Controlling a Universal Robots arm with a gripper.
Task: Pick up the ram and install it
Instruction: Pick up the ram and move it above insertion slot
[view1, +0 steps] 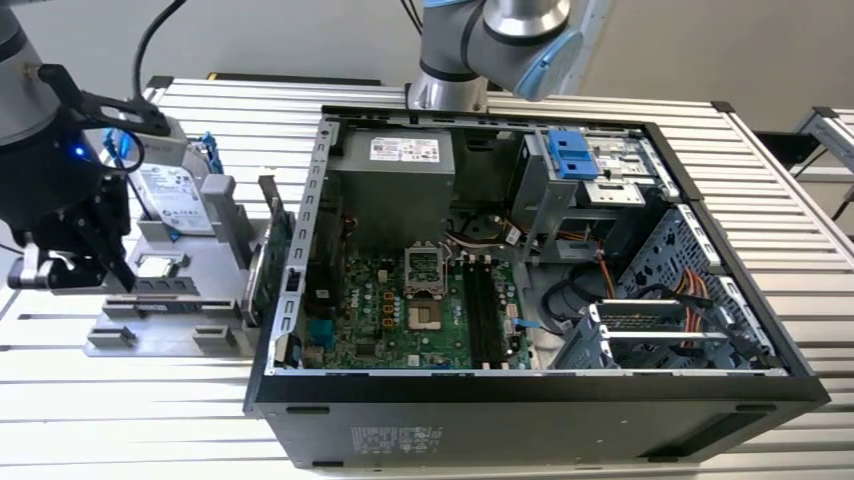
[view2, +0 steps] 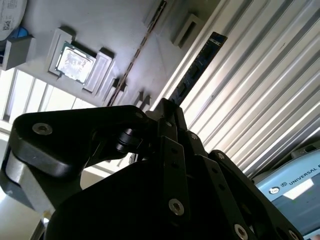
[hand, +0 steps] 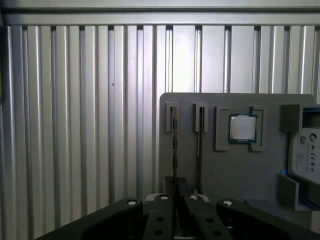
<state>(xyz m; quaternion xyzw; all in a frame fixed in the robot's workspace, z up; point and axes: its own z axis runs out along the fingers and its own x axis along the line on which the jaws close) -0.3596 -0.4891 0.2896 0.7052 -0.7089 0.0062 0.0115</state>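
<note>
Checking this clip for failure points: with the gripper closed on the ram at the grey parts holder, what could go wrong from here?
The jaws of the gripper seem to grip the ram near its middle, so its free ends could tilt or slip. A second stick stands in the neighbouring slot of the grey holder, close enough to snag. The memory slots lie deep in the open computer case, leaving little room for a tilted stick.

— What's the gripper (hand: 176, 182) like?
— Black linkage bars, silver screws (hand: 131, 202).
— And the arm?
— Behind the computer case (view1: 534, 420), a silver joint (view1: 501, 25) with a light-blue cap (view1: 554, 55). To the exterior view's left of the case, a black cable (view1: 144, 50) and a blue light (view1: 80, 152).
</note>
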